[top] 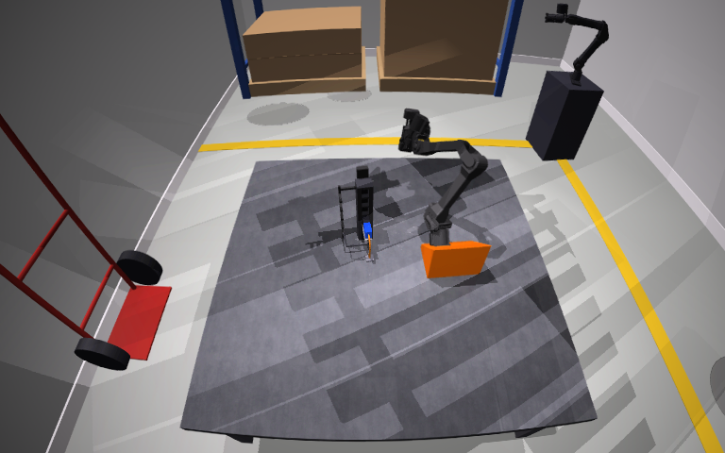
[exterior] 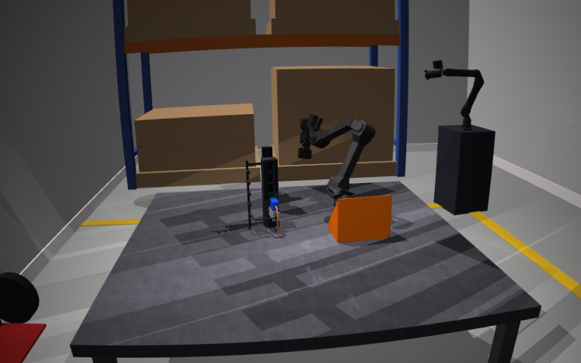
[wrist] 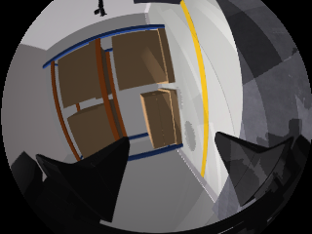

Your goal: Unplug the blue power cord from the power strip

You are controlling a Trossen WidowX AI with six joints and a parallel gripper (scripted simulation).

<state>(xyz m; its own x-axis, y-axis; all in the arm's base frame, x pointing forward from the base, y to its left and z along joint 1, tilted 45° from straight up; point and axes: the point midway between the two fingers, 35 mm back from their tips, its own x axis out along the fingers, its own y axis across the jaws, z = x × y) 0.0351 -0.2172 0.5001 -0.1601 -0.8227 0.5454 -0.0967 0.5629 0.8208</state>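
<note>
Fingers spread wide here, two dark wedges at the bottom of the wrist view with nothing between them but the shelving and cardboard boxes beyond. The gripper [exterior: 305, 150] hangs high, well above the bench [exterior: 385, 290] and well apart from the work, up and off to the side of the strip's top. The arm [exterior: 355, 150] folds back from it to its base behind the orange block [exterior: 361, 218].

Down on the bench stands the power strip [exterior: 268, 188], upright like a little tower, a thin black rack [exterior: 249, 192] just beside it. And there's the blue plug [exterior: 274, 202], seated low on the strip's face, its orange-looking cord [exterior: 277, 220] dropping straight to the bench top.

By my reading nothing's begun on the plug itself: this is the approach step, the reach not yet made. Next move calls for bringing the open fingers down and across to that low socket, lining them up either side of the blue body, closing, then pulling straight out from the strip's face without tipping the tower. After that, let go and back away.

The count: one arm, one strip, one blue plug, one cord, one rack, one orange block. A second arm on a dark pedestal [exterior: 464, 166] stands off the bench.
</note>
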